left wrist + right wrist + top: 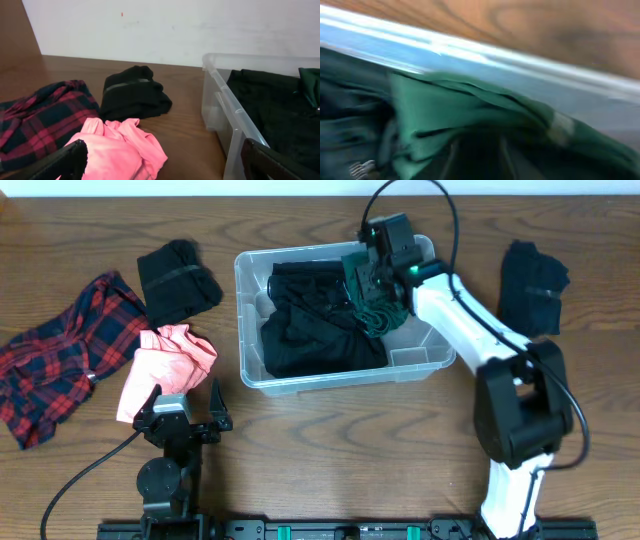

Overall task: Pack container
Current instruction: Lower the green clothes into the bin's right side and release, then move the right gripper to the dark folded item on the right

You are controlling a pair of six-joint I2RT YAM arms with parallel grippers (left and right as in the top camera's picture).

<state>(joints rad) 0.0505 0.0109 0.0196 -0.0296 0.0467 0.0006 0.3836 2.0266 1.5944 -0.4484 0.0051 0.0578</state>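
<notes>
The clear plastic container (243, 310) stands mid-table, with black clothes (310, 330) in it and a dark green garment (378, 315) at its right end. My right gripper (375, 285) reaches down into that end, right over the green garment (450, 110). The right wrist view is blurred and filled by that cloth and the container's rim (470, 50), so the jaws do not show. My left gripper (185, 415) is raised near the table's front left, open and holding nothing, its fingers (70, 160) near a pink garment's edge. The container's wall (220, 100) stands to its right.
A pink garment (165, 360) lies just beyond the left gripper. A red and black plaid shirt (60, 350) lies at the far left. A folded black garment (175, 280) sits left of the container, and another black garment (533, 285) lies at the right.
</notes>
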